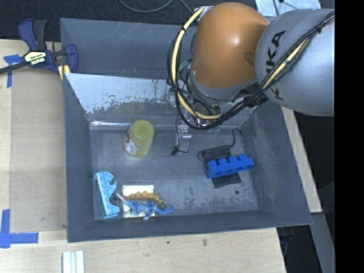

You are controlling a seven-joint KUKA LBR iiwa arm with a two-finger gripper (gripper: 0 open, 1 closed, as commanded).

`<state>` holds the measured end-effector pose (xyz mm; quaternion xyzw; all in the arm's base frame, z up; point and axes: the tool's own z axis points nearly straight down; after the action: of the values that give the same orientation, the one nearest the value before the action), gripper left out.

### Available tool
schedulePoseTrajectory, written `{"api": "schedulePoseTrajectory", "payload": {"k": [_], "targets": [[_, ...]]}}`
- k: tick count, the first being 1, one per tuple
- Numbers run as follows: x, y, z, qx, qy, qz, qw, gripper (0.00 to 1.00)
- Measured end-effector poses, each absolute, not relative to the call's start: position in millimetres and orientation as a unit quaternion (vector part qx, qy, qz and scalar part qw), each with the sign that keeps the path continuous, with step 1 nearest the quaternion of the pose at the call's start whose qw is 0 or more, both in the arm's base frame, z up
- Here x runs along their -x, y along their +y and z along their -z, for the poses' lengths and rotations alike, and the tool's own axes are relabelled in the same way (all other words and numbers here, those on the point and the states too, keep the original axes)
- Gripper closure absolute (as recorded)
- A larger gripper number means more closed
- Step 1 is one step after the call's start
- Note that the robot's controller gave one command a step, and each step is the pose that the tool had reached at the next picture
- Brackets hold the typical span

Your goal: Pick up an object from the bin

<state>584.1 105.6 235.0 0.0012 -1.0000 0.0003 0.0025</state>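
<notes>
Orange cover [227, 44] on the wrist sits closest to the lens, with the grey arm [298, 56] coming in from the right. Below it my tool [180, 144] hangs over bare bin [77, 152] floor, near the far wall. I can't tell whether it is released or clenched, and nothing shows in its grasp.

The nearest thing is a yellow-green cup [140, 137], just left of the tool and apart from it. It lies on its side in the far-left part of the floor. Its long axis runs from the far wall toward the near-left, slightly tilted, with the paler end facing near-left.

A blue block [229, 165] lies right of the tool. Its long axis runs left-right, with the right end tipped a little toward the far wall. It rests on a black part [219, 152] that sticks out both behind it and in front.

The near-left corner holds a small heap: a light-blue piece [104, 189] against the left wall and a card [138, 191] with small toys beside it.

For open room, there is bare floor between cup and block and across the middle. The cup is clear of the left wall but reaches the foot of the far wall.
</notes>
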Motion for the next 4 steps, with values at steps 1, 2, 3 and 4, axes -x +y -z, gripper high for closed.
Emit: {"api": "schedulePoseTrajectory", "payload": {"k": [1, 2, 3, 4], "targets": [[-585.4, 105, -240, 0.0, -1.0, 0.0, -0.002, 0.0], [-595.0, 103, -198, 0.013, -1.0, 0.001, -0.004, 0.0], [-594.7, 90, -164, 0.015, -1.0, 0.0, 0.002, 0.0], [-613.2, 73, -179, 0.058, -0.998, 0.001, -0.005, 0.0]]}}
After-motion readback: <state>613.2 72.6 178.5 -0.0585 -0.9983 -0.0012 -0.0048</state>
